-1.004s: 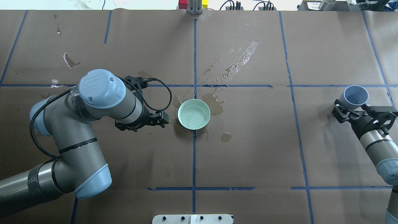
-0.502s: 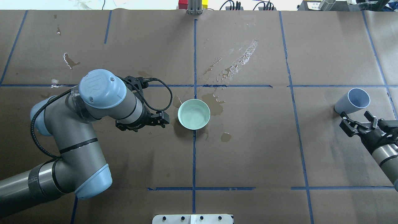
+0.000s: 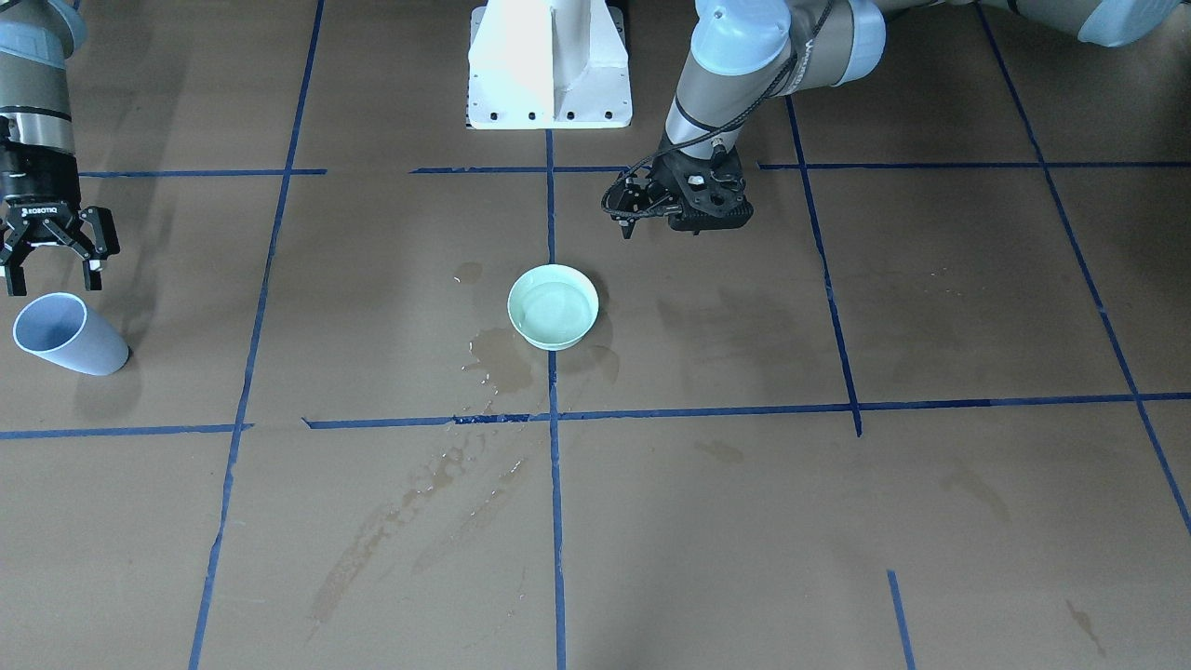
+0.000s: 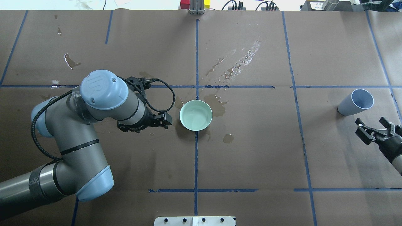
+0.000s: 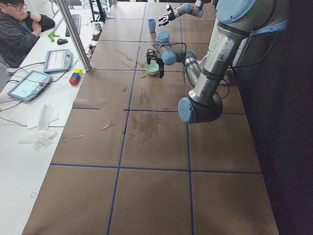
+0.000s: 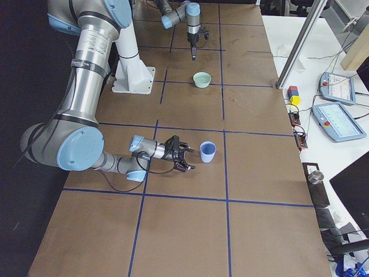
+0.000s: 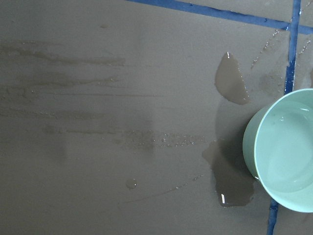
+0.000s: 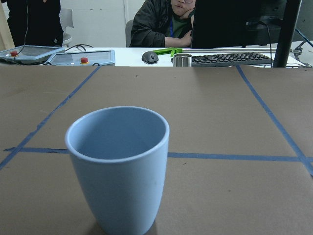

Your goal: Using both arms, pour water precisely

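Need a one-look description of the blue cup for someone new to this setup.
Start at the brown paper-covered table with its blue tape grid and go to the robot's right end. There, just beyond the open right end effector, stands the blue cup, upright and unheld. It is tall and pale blue, unlike the low mint-green bowl at the table's middle.

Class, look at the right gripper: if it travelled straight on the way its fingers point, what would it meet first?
Most likely the blue cup, which stands upright just ahead of the open right gripper. The right wrist view shows the cup directly in front. The size of the gap is unclear.
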